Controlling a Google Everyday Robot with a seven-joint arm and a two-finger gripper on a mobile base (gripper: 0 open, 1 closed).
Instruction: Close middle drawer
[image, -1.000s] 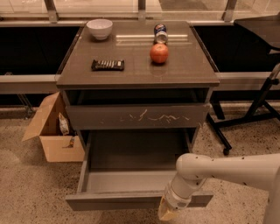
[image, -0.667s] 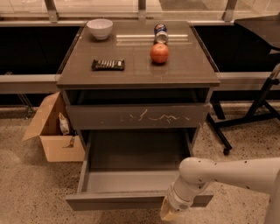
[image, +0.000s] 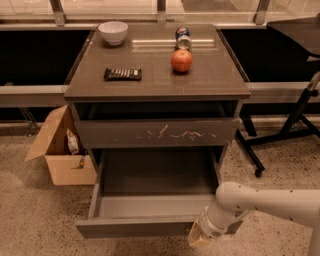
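Observation:
The middle drawer (image: 135, 226) is the low, wide dark grey one, pulled far out of the cabinet, and its inside (image: 155, 175) is empty. Its plain flat front faces me near the bottom of the view. My gripper (image: 199, 239) is at the right end of that front, close against it, at the end of my white arm (image: 260, 202), which comes in from the right. Above it, the taller front with white scratch marks (image: 155, 132) stands slightly out from the cabinet.
On the cabinet top (image: 210, 85) are a white bowl (image: 112, 32), a can (image: 183, 36), a red fruit (image: 181, 60) and a dark flat bar (image: 122, 74). An open cardboard box (image: 60, 150) stands on the floor at the left. A black stand's legs (image: 295, 125) are at the right.
My arm has shifted slightly to the right, with the gripper still at the drawer front's right end. The drawer stands about as far out as before.

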